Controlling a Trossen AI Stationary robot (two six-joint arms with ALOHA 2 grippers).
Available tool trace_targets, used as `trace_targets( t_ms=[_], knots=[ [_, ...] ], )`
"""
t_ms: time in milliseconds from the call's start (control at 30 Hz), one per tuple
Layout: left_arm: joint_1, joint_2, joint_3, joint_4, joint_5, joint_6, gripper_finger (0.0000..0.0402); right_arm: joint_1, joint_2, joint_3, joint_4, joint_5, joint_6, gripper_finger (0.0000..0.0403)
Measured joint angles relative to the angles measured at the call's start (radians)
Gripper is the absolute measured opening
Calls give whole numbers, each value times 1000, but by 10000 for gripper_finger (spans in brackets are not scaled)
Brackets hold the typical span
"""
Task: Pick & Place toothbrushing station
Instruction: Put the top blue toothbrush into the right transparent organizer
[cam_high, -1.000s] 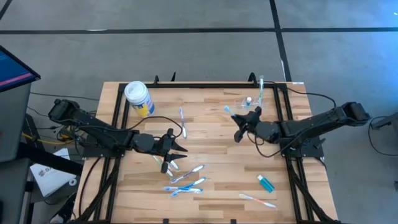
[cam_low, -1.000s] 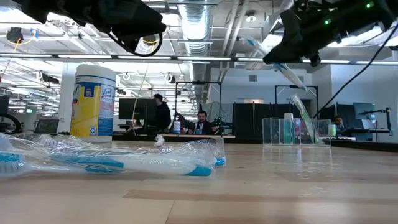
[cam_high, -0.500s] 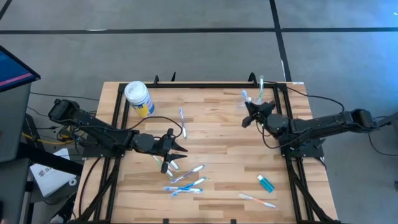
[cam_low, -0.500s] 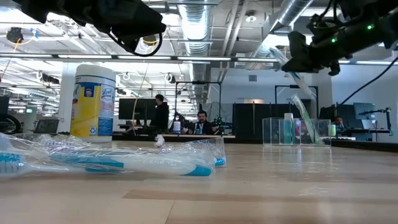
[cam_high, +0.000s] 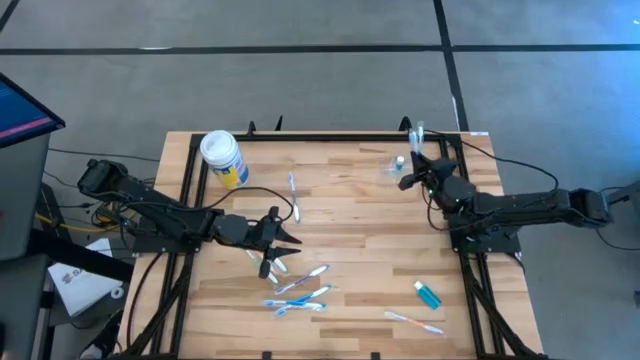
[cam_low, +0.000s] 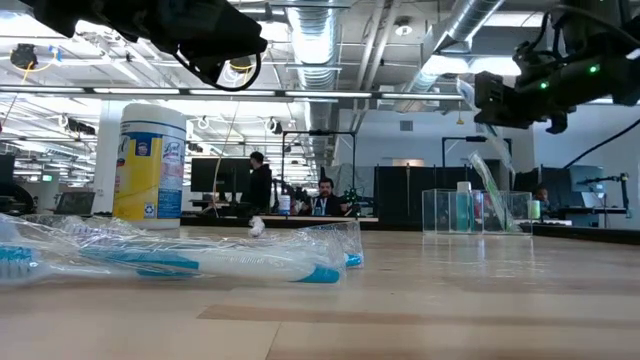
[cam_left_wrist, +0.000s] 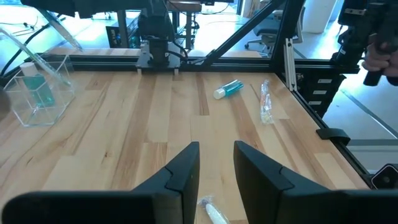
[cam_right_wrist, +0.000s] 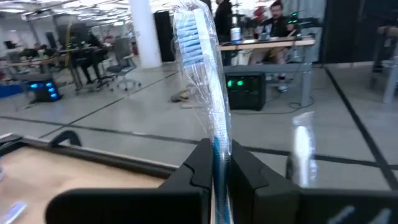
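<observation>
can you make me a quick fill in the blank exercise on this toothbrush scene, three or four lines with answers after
1. The right gripper is shut on a wrapped ____.
2. The right gripper hovers by the clear cup, which stands near the table's ____ right corner in the high view.
3. The yellow-and-blue canister has a ____ lid.
4. The left gripper holds ____.

Missing words: toothbrush; far; white; nothing

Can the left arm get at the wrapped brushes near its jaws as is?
Probably yes. The left gripper hovers open, right beside the wrapped brushes on the table, with nothing between. The right gripper is far off by the cup, shut on a brush.
</observation>
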Motion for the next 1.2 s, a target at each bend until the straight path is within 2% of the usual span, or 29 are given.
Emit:
trace_targets(
  t_ms=[467,767,1200],
  knots=[
    [0,0,0,0,4,3,94,-155,1,-70,188,-11,-88,14],
    [0,0,0,2,4,3,94,-284,4,-70,204,-124,-86,14],
    [0,0,0,22,3,3,94,-405,172,-71,337,-219,-85,14]
  ],
)
